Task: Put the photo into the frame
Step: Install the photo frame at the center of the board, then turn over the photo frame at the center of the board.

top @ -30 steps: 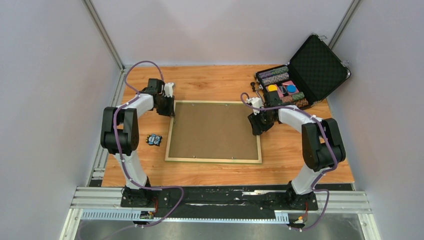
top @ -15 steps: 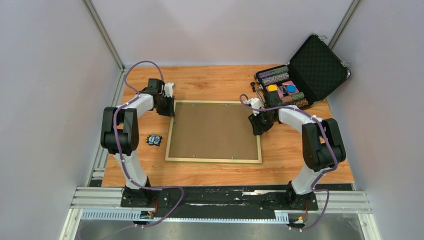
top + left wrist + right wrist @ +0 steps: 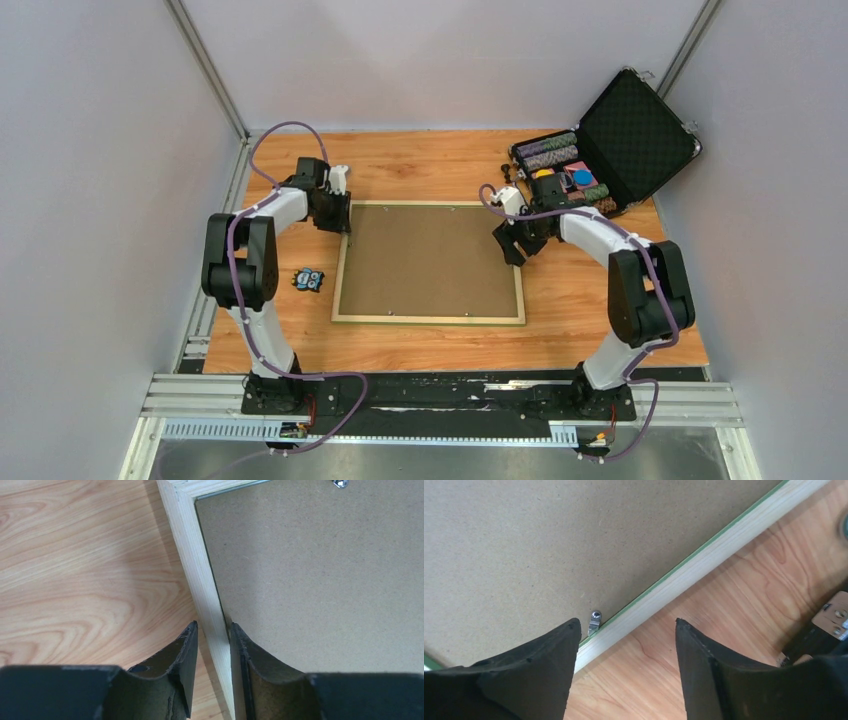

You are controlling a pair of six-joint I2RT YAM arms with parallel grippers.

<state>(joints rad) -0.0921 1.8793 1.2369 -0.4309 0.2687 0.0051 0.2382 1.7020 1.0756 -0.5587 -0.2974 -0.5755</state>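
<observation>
The frame [image 3: 430,320] lies face down on the table, pale wood rails up, with a plain brown backing board [image 3: 430,260] filling it. The photo is hidden. My left gripper [image 3: 343,222] is at the frame's far left corner. In the left wrist view its jaws [image 3: 213,625] straddle the left rail [image 3: 192,555] narrowly, with a thin gap at the outer finger. My right gripper [image 3: 510,248] hovers over the right rail [image 3: 704,560] with jaws [image 3: 626,622] wide open and empty, one finger over the board, the other over the table. A small metal clip [image 3: 594,621] sits by the rail.
An open black case [image 3: 600,150] of poker chips stands at the far right corner, close behind the right arm. A small blue object [image 3: 309,279] lies on the table left of the frame. Grey walls enclose the table on three sides.
My right gripper has opened wider and shifted a little toward the far side along the right rail. The left arm has stayed put, its jaws easing slightly.
</observation>
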